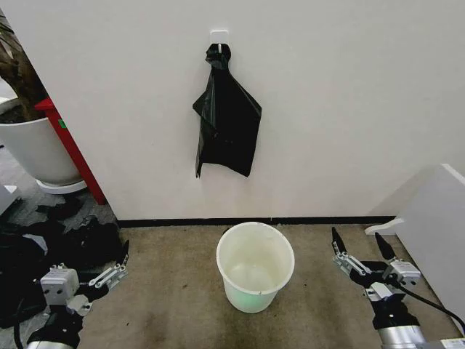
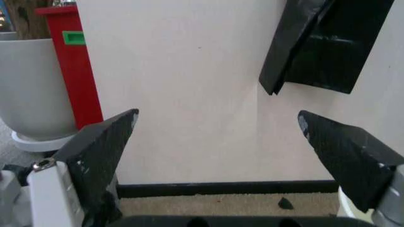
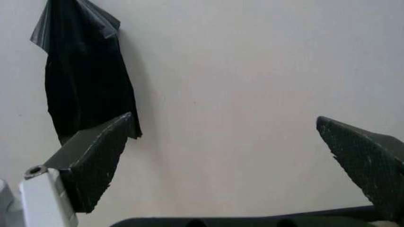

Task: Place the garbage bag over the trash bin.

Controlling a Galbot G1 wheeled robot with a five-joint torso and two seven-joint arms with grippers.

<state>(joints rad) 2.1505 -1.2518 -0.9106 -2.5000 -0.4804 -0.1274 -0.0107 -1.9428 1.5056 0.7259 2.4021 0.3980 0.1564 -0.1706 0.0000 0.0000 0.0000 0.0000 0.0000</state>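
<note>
The garbage bag [image 1: 227, 120] hangs flat against the white wall [image 1: 349, 102] from a small white hook [image 1: 218, 38], its gathered top caught on the hook and its lower edge well above the floor. The trash bin [image 1: 255, 266] stands upright on the brown carpet [image 1: 167, 291] directly below the bag, near the black baseboard [image 1: 305, 220], with nothing inside it.

The left gripper [image 1: 116, 267] hovers high over the carpet, well apart from the bin, which lies off toward the right arm's side of it. Its jaws are spread wide and hold nothing; in the left wrist view the bag's lower corner [image 2: 328, 45] hangs high beyond them. The right gripper [image 1: 360, 251] sits on the bin's other side, so the bin stands between the two grippers. Its jaws are also spread wide and empty, and the right wrist view shows the bag [image 3: 85, 80] on the wall far beyond one of its fingers [image 3: 94, 158].

A large white planter [image 1: 36, 145] and a red post [image 1: 73, 145] stand by the wall beyond the left gripper.
</note>
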